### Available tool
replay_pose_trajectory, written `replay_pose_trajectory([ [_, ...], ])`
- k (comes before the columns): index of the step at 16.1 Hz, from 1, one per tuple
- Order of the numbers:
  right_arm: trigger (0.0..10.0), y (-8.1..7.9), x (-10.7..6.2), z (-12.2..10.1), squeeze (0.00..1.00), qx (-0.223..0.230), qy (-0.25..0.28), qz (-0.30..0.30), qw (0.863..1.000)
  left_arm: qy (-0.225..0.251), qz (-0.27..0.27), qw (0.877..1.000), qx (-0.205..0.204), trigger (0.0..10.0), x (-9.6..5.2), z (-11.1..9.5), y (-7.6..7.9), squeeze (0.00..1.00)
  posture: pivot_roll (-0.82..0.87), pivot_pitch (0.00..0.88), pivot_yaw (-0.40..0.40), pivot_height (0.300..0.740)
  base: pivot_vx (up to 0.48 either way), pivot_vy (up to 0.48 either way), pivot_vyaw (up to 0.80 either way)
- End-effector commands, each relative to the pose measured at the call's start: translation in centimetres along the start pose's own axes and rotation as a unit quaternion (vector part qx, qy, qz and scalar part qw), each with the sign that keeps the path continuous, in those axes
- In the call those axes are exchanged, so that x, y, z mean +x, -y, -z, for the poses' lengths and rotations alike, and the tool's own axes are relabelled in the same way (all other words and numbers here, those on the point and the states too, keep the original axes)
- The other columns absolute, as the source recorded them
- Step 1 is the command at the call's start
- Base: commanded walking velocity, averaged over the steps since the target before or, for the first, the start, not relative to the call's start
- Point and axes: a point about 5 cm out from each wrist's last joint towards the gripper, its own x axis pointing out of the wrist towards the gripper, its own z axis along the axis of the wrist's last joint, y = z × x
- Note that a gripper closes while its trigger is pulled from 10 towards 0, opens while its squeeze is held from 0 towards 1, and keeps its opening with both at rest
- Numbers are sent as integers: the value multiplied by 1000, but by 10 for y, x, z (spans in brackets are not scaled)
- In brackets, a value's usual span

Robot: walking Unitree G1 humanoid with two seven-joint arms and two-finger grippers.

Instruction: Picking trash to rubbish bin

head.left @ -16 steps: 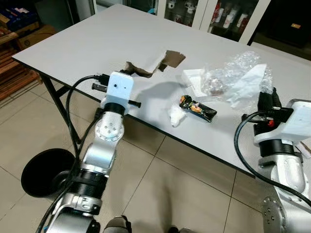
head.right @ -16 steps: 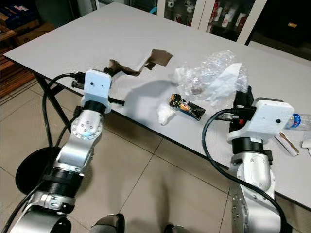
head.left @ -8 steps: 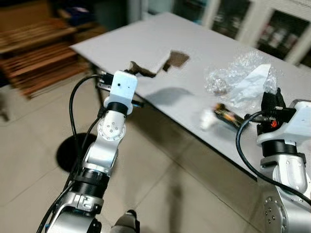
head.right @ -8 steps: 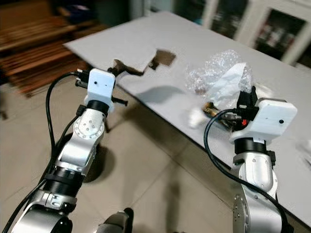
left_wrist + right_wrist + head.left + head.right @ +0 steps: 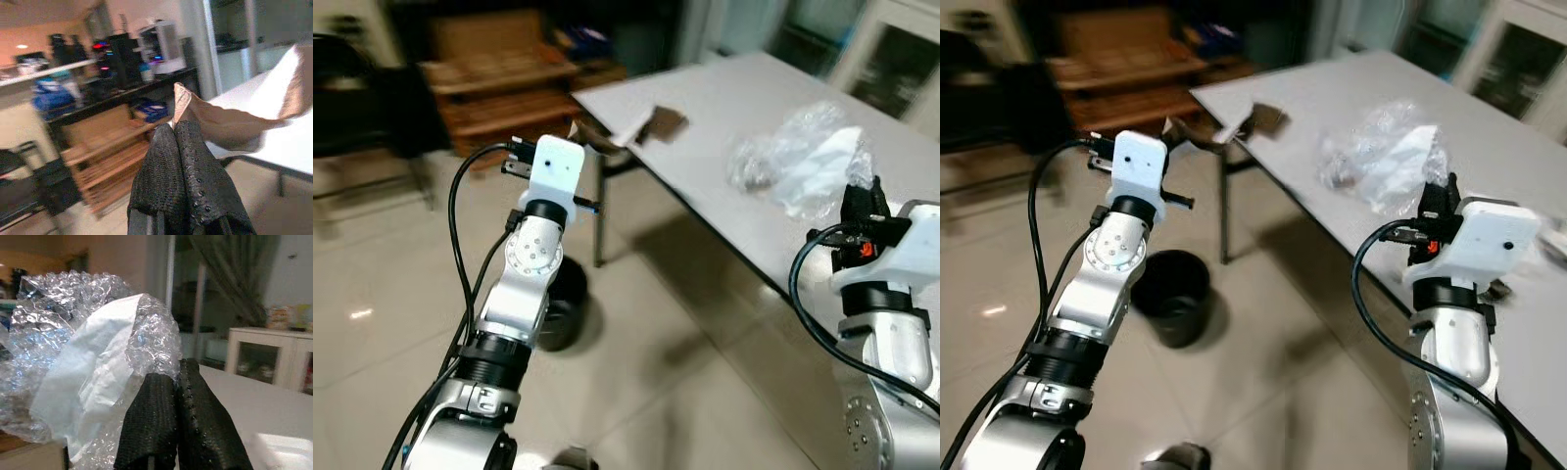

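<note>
My left gripper is shut on a torn piece of brown cardboard, held up in the air by the table's corner. In the eye views the cardboard hangs just past the left wrist. My right gripper is shut on a wad of clear bubble wrap with white paper in it, lifted over the table's near edge. A black round rubbish bin stands on the tiled floor below and behind my left arm, beside the table leg.
The grey table runs along the right. A wooden shelf rack stands at the back left, with a dark chair further left. Open tiled floor lies between the bin and me.
The whole view has swung to the left, so the table now sits on the right and the bin shows beneath my left arm. Both grippers keep their hold.
</note>
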Motion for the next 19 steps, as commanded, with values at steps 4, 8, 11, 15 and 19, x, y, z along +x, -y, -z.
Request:
replay_pose_trajectory([
  [4,10000,3,1,-1,0,-5,3,9,1000,-6,18,1000,-11,10000,1,-1,7,0,168,95,-66,740,0,0,800],
  [8,10000,3,1,-1,0,2,1,10,1000,-22,30,999,-21,10000,-3,5,9,0,173,99,-68,740,0,0,134],
  [11,10000,3,2,0,0,4,0,11,1000,-40,29,998,-28,10000,-2,11,8,0,175,99,-70,740,0,0,0],
  [15,10000,3,3,-1,0,4,2,10,1000,-59,23,997,-47,10000,2,16,5,0,172,95,-71,740,0,0,0],
  [19,10000,3,3,-1,0,4,3,9,1000,-57,19,997,-54,9490,7,12,3,0,171,94,-72,740,163,0,0],
])
